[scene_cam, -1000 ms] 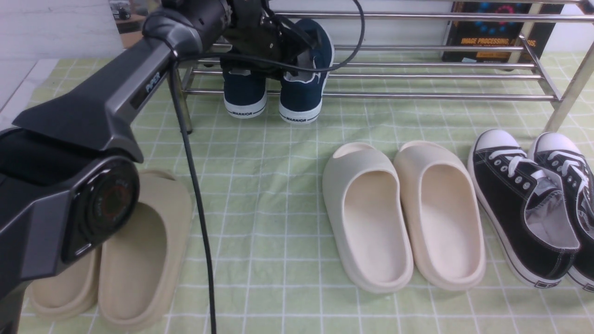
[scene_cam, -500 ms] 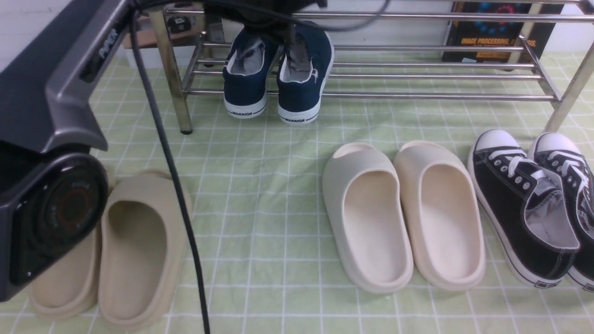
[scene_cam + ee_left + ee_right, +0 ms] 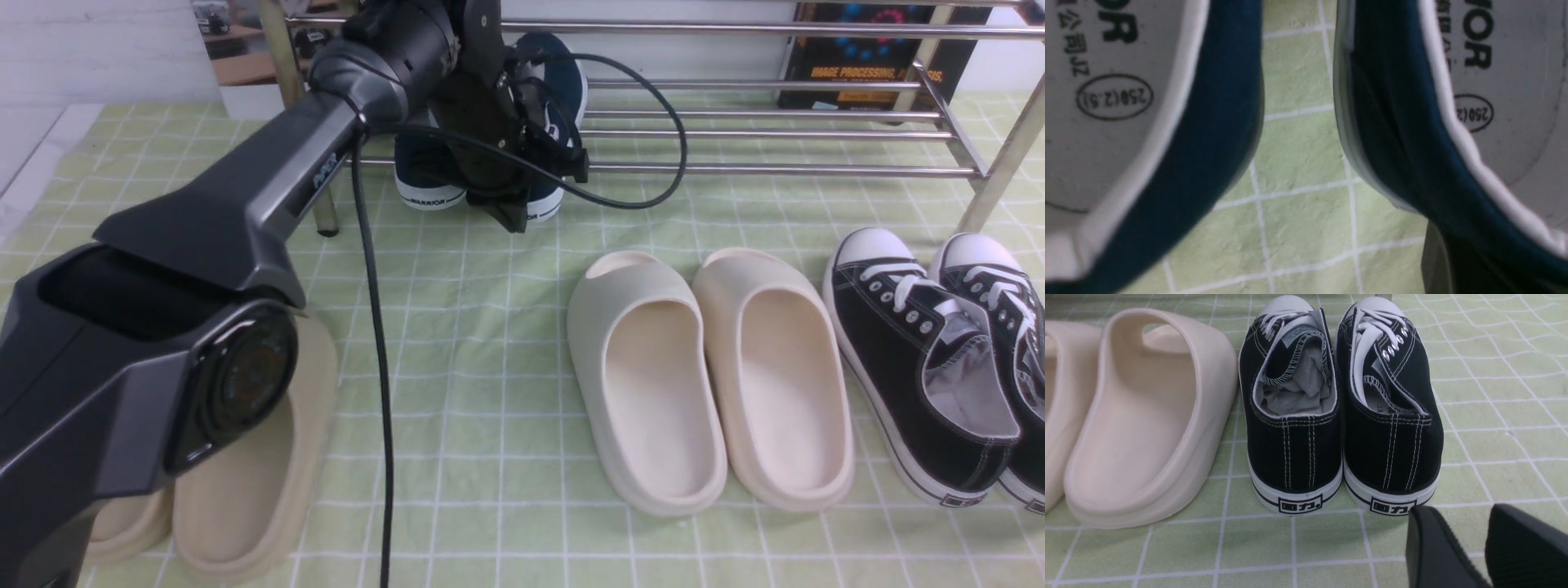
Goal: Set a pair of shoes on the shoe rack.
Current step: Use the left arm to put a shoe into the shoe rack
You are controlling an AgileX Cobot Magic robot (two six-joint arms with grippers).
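The two navy shoes sit side by side at the left end of the chrome shoe rack (image 3: pixel 775 170), toes up on the bars and heels at its front edge. The left shoe (image 3: pixel 429 184) shows its heel. The right shoe (image 3: pixel 567 77) is mostly hidden by my left arm. My left gripper (image 3: pixel 514 216) points down in front of the right shoe's heel. The left wrist view looks down between both shoes (image 3: pixel 1216 122) (image 3: pixel 1396 122). Its fingers are shut outside the right shoe, at its heel. My right gripper (image 3: pixel 1468 522) hangs empty with a narrow gap.
Cream slides (image 3: pixel 710 376) lie mid-cloth, beige slides (image 3: pixel 237 490) at the front left under my left arm, and black lace-up sneakers (image 3: pixel 922 359) at the right, just ahead of my right gripper (image 3: pixel 1294 428). A black cable (image 3: pixel 367 327) hangs from the left arm. A rack post (image 3: pixel 1000 171) stands at the right.
My left arm lifted high above the shoes, then came back down and nearer to me, so the gripper is now low at the right shoe's heel. The shoes have not moved.
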